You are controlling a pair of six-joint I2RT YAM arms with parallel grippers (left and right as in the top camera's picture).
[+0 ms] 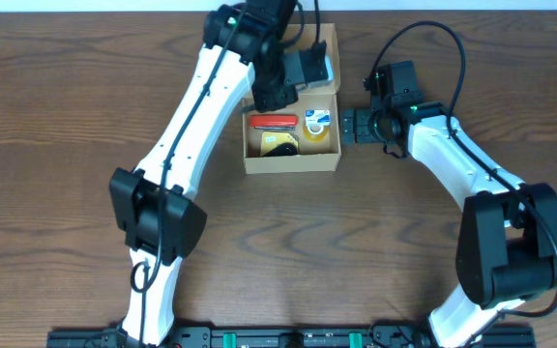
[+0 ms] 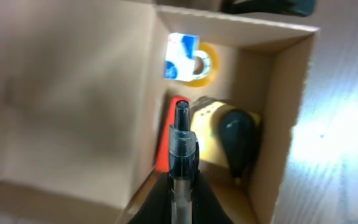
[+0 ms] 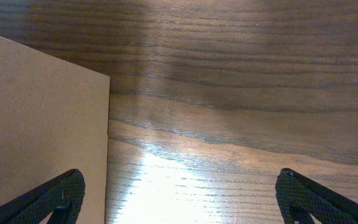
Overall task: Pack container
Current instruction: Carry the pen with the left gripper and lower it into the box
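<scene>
the overhead view shows the cardboard box (image 1: pixel 291 162) open on the wooden table (image 1: pixel 56 116), with its lid flap (image 1: pixel 329 43) folded back on the far side. inside the box lie a red tool (image 1: pixel 273 122), a roll of tape (image 1: pixel 317 124) and a yellow-and-black object (image 1: pixel 280 144). the left gripper (image 1: pixel 303 70) hangs over the far edge of the box, but from above its grip is hidden. its wrist view settles that: the fingers (image 2: pixel 157 202) are pressed together on a pen (image 2: pixel 183 146) that points into the box, in line with the red tool. the right gripper (image 1: pixel 351 126) sits just beside the box's right wall. only its wrist view shows its fingers (image 3: pixel 55 196) spread wide and empty, with bare table between them.
</scene>
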